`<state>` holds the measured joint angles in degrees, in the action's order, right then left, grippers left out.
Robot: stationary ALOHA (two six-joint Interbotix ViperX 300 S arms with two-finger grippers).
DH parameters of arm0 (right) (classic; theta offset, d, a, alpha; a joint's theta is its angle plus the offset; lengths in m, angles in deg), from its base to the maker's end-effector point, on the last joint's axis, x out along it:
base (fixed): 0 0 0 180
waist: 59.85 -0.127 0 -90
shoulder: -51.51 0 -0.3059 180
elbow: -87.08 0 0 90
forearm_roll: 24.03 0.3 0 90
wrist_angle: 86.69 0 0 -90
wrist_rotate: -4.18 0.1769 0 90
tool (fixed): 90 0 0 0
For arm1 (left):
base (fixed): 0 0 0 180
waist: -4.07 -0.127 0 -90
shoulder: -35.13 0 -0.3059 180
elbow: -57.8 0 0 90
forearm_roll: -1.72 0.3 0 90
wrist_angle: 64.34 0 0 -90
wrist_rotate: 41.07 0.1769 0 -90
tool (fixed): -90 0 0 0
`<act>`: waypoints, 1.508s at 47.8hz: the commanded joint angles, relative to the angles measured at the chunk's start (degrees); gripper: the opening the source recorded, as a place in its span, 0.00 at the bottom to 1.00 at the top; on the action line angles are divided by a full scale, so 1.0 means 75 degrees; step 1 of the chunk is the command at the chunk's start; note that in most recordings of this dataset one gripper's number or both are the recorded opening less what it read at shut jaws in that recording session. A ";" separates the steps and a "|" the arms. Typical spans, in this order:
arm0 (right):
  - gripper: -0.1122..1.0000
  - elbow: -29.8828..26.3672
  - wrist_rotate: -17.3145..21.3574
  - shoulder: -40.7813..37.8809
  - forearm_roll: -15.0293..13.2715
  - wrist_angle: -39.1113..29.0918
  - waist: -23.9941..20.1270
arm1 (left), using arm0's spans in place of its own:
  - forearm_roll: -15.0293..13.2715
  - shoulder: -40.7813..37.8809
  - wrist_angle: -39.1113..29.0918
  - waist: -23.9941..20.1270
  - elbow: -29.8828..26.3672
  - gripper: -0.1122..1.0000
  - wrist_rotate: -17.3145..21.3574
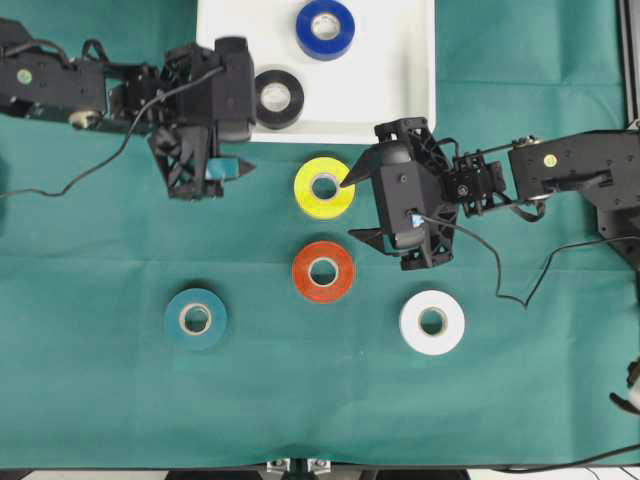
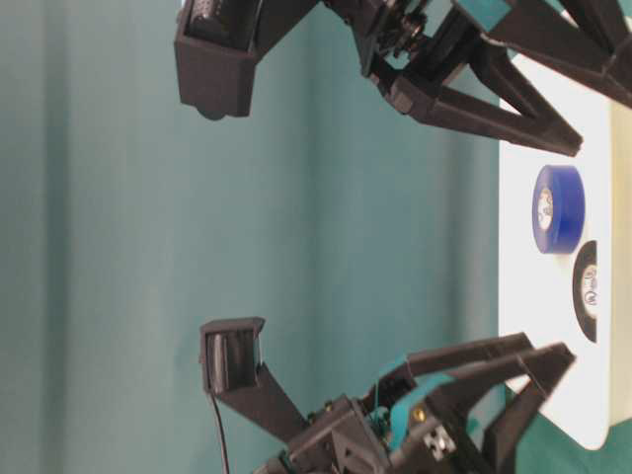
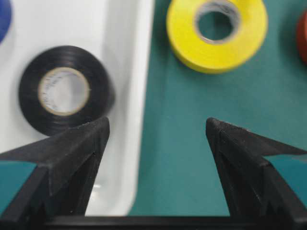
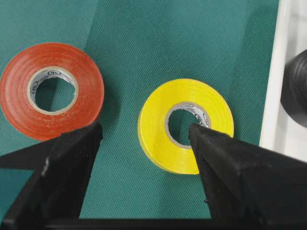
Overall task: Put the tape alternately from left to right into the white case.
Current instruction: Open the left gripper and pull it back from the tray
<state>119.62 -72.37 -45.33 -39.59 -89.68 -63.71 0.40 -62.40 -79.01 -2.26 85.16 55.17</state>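
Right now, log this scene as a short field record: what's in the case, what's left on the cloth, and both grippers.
in white case: blue roll, black roll
on green cloth: yellow roll, red roll, teal roll, white roll
left gripper: open, empty, at the case's lower left corner
right gripper: open wide, empty, one fingertip over the yellow roll
rolls placed: two of six

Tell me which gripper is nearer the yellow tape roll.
Right. The right gripper has one fingertip at the yellow tape roll, its jaws open beside it. The left gripper sits farther off on the roll's other side, near the white case.
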 commanded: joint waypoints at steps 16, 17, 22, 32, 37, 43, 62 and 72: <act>0.83 -0.0059 0.0012 0.0176 0.0012 0.0082 -0.0023 | -0.0023 0.0387 0.0035 0.0809 0.0293 0.40 -0.0340; 0.83 -0.0059 0.0012 0.0176 0.0012 0.0082 -0.0023 | -0.0035 0.0387 0.0035 0.0832 0.0305 0.40 -0.0375; 0.83 -0.0059 0.0000 0.0164 0.0012 0.0082 -0.0023 | -0.0023 0.0387 0.0035 0.0973 0.0352 0.40 -0.0480; 0.83 -0.0059 0.0012 0.0164 0.0012 0.0082 -0.0023 | -0.0023 0.0410 0.0035 0.1266 0.0492 0.40 -0.0527; 0.83 -0.0059 0.0012 0.0176 0.0012 0.0082 -0.0023 | -0.0023 0.0422 0.0035 0.1359 0.0551 0.40 -0.0527; 0.83 -0.0059 0.0000 0.0164 0.0012 0.0082 -0.0023 | -0.0023 0.0422 0.0070 0.1383 0.0598 0.40 -0.0527; 0.83 -0.0059 0.0012 0.0176 0.0012 0.0047 -0.0023 | -0.0023 0.0422 0.0082 0.1383 0.0598 0.40 -0.0527; 0.83 0.0000 0.0012 0.0187 0.0023 0.0023 -0.0258 | -0.0023 0.0410 0.0082 0.1383 0.0598 0.40 -0.0527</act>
<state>119.89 -72.37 -45.24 -39.59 -89.68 -64.50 0.31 -60.65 -78.84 7.85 89.20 51.13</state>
